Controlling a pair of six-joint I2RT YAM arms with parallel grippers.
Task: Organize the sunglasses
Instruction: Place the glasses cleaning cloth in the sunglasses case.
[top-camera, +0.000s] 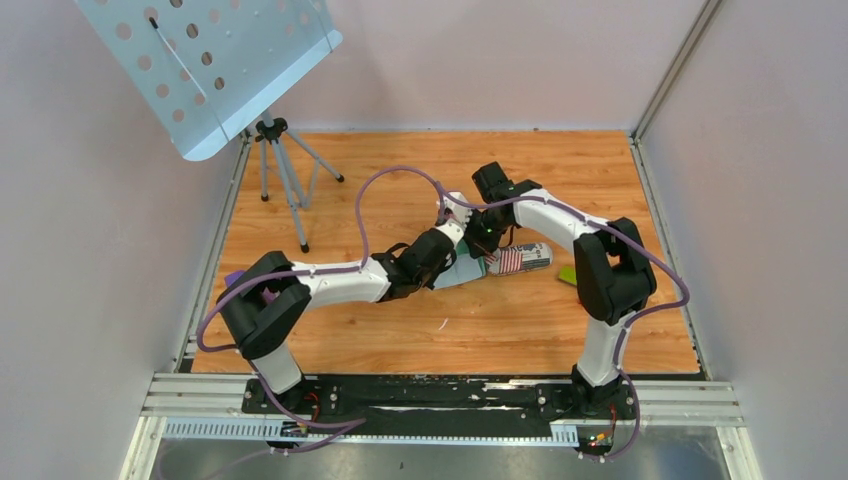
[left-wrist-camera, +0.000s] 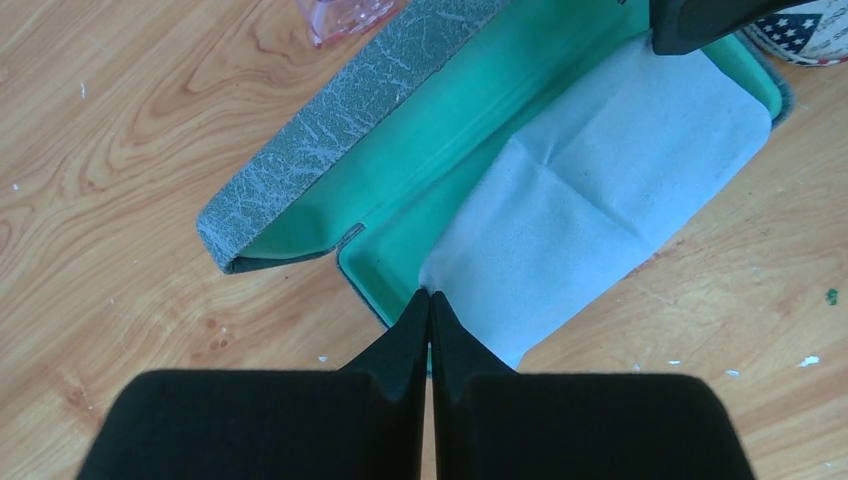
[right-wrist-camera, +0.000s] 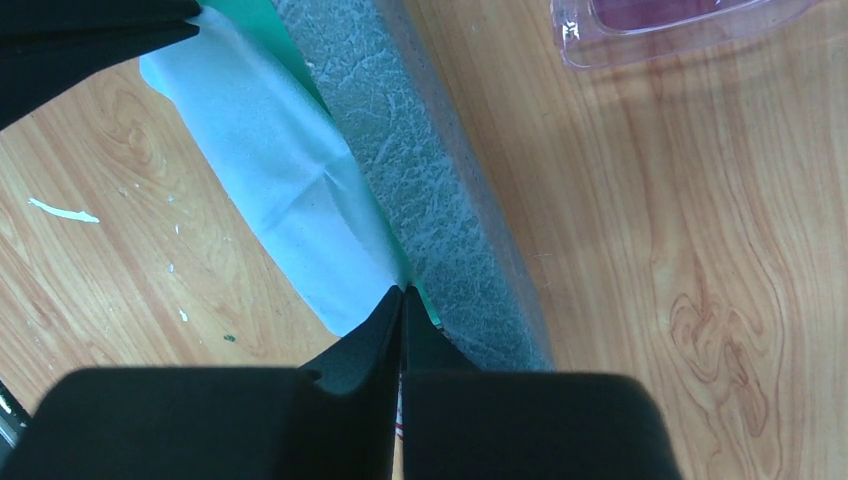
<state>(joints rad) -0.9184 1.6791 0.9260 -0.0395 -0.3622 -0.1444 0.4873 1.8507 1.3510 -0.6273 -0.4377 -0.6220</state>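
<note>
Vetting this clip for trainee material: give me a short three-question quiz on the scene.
1. True or false: the sunglasses lie inside the open grey case.
2. The case's lining is: A red, B green, C black.
3. Is the left hand open or shut?
Key: 1 false, they lie beside it on the table; 2 B; 3 shut.

Mid-table (top-camera: 400, 170), the open case (left-wrist-camera: 330, 130) lies between the two wrists, with its lid on the far side. A cloth (left-wrist-camera: 590, 200) sits in the near half and spills over the rim onto the table. The sunglasses (left-wrist-camera: 345, 15) lie on the table just beyond the lid. The closed case (top-camera: 520, 258) sits just right of the open one. A tripod stand (top-camera: 285, 170) is at the far left.
</note>
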